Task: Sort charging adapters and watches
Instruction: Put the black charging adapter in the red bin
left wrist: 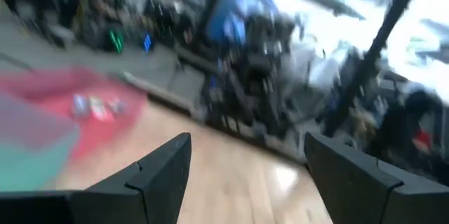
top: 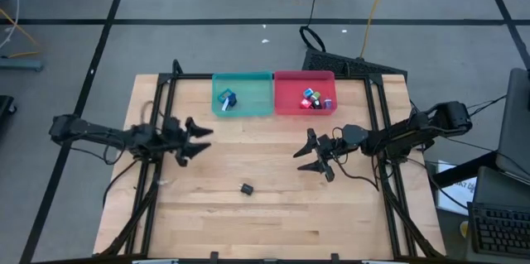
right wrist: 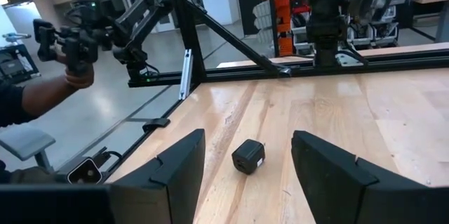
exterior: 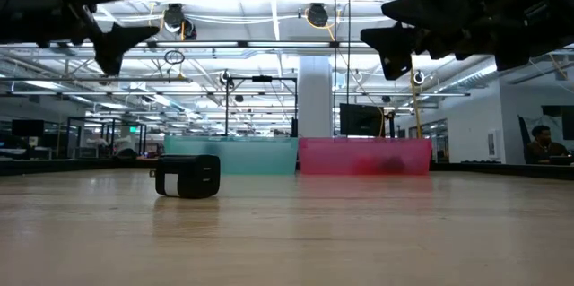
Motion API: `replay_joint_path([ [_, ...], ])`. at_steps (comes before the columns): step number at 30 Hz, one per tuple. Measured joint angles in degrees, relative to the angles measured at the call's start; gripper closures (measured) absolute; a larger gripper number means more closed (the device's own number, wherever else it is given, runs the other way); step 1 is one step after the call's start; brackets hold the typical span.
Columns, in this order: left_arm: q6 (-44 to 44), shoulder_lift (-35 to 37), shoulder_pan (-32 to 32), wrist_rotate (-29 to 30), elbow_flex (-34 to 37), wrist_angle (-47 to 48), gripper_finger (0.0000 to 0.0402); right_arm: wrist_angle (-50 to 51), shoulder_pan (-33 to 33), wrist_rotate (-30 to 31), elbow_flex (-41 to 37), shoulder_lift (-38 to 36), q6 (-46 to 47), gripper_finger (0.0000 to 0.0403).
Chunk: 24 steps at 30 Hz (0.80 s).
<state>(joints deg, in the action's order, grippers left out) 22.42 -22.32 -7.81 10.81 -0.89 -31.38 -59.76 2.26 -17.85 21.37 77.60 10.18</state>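
Bright overhead lighting; blurred left-wrist view.

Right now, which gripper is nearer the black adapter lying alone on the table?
Roughly equal; the right gripper may be marginally nearer. The left gripper hovers up-left of the black adapter, the right gripper up-right, facing it.

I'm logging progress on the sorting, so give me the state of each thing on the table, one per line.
Black charging adapter: loose on the bare table, not held, not yet binned.
Red bin: holds several coloured adapters.
Teal bin: holds watches.
Left gripper: jaws open, empty, above the table.
Right gripper: jaws open, empty, above the table, facing the black adapter.
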Motion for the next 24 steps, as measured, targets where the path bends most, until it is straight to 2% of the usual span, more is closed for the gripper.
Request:
replay_joint_path([
  [3, 0.39, -6.44, -2.73, 0.57, 0.04, -3.16, 0.0124, 0.01, 0.00, 0.00, 0.00, -0.02, -0.42, 0.0202],
  [9, -5.06, -23.10, -8.23, 5.35, -3.18, -9.33, 0.0124, 0.01, -0.02, 0.00, 0.00, -0.02, -1.96, 0.0202],
  [18, -16.54, -47.62, -13.82, 5.62, -16.96, -9.13, 0.0124, 0.05, -0.04, 0.00, 0.00, -0.02, -2.13, 0.0202],
  [24, -16.79, -59.98, -15.36, 5.60, -24.50, -4.89, 0.0124, 0.64, -0.04, 0.00, 0.00, -0.04, -2.12, 0.0202],
])
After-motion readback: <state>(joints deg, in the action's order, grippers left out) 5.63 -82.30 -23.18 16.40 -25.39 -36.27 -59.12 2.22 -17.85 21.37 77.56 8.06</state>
